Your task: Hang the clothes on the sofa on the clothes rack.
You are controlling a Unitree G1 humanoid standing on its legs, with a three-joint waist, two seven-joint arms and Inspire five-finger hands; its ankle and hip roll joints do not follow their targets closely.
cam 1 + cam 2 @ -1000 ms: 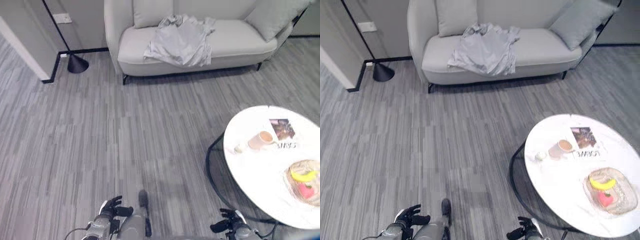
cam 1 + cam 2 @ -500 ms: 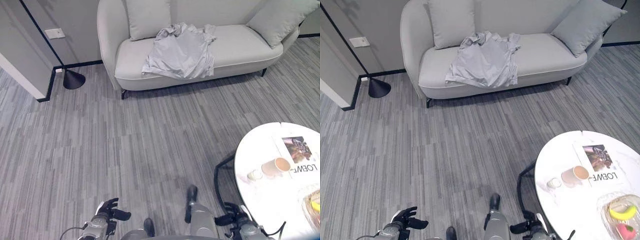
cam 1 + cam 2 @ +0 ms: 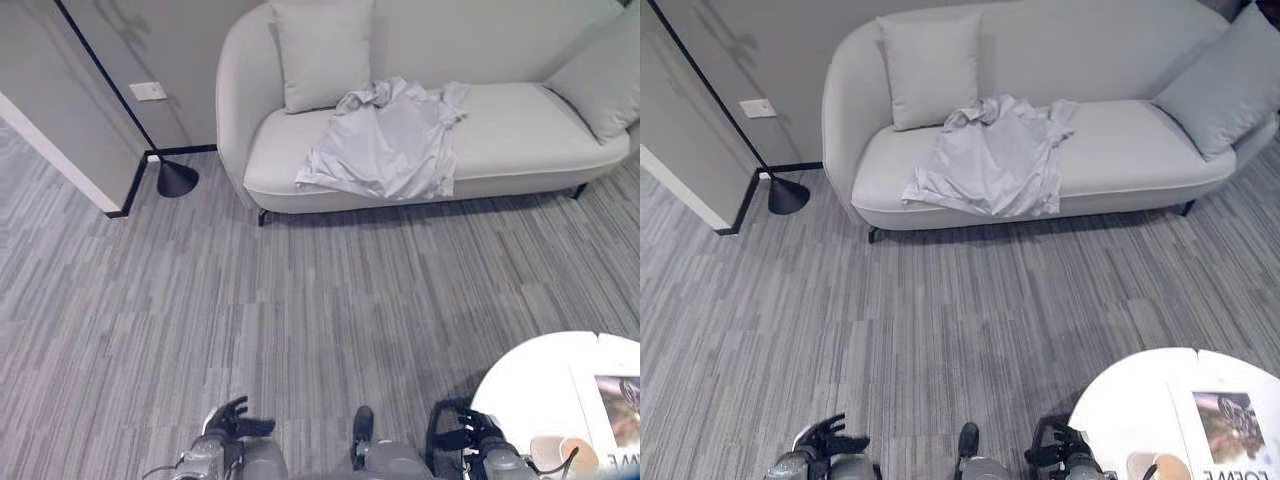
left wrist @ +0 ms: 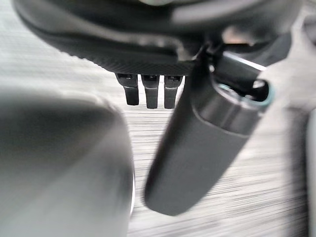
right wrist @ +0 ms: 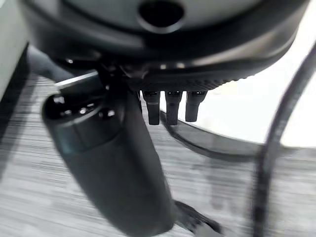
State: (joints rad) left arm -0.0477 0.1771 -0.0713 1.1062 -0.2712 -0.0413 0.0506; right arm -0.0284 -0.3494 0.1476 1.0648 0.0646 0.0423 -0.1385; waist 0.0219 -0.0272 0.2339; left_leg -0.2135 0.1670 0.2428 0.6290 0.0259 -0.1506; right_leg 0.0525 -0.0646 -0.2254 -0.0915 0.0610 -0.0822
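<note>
A light grey shirt [image 3: 385, 140] lies crumpled and spread over the middle of the pale sofa [image 3: 520, 130], its hem hanging over the seat's front edge. The sofa stands across the grey floor, well ahead of me. My left hand [image 3: 228, 418] hangs low at the bottom of the eye views, far from the shirt. Its fingers [image 4: 150, 94] are straight with the thumb [image 4: 197, 148] apart, and it holds nothing. My right hand [image 3: 470, 432] is low on the other side, its fingers [image 5: 170, 106] straight too and nothing in it.
A round white table [image 3: 545, 395] with a cup [image 3: 560, 455] and a magazine [image 3: 620, 395] stands close by my right hand. A floor lamp's black base [image 3: 178, 180] sits left of the sofa by a wall corner [image 3: 60, 150]. Cushions [image 3: 322, 52] [image 3: 610, 75] lean at both sofa ends.
The whole view has shifted: the sofa now sits nearer and more central, and the table has slid to the lower right corner. Both hands stay low and open.
</note>
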